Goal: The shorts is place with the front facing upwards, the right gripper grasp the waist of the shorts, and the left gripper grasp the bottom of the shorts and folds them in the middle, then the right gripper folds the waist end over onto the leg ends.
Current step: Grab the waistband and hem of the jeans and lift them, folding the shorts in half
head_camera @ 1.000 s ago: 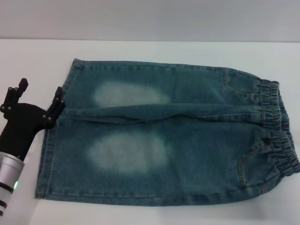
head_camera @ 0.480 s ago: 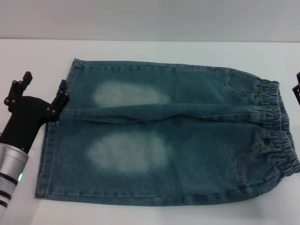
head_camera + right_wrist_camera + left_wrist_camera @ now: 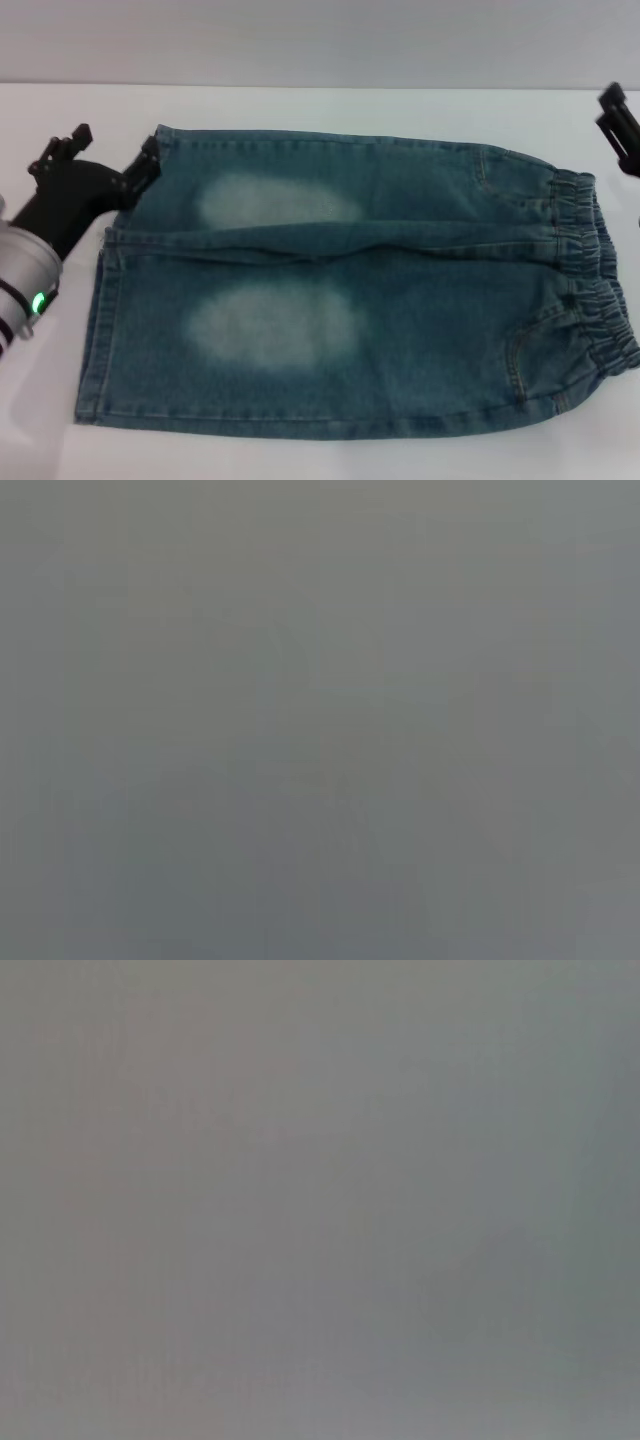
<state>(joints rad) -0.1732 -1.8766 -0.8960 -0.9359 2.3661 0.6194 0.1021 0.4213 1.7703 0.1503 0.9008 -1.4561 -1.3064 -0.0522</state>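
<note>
The blue-green denim shorts lie flat on the white table, front up, with two pale thigh patches. The ruched waist is at the right. The bottom of the shorts, the two straight leg ends, is at the left. My left gripper is open beside the far leg's hem corner, with one fingertip at the denim edge and nothing held. Only a black part of my right gripper shows at the right edge, beyond the far end of the waist and clear of the cloth. Both wrist views show flat grey.
The white table extends beyond the shorts on the far side, with a pale wall behind it. Narrow strips of bare table lie left of the hems and along the near edge.
My left gripper has moved away from me along the hems, from the crotch line to the far leg's corner. My right gripper has come into view at the right edge and moved farther back.
</note>
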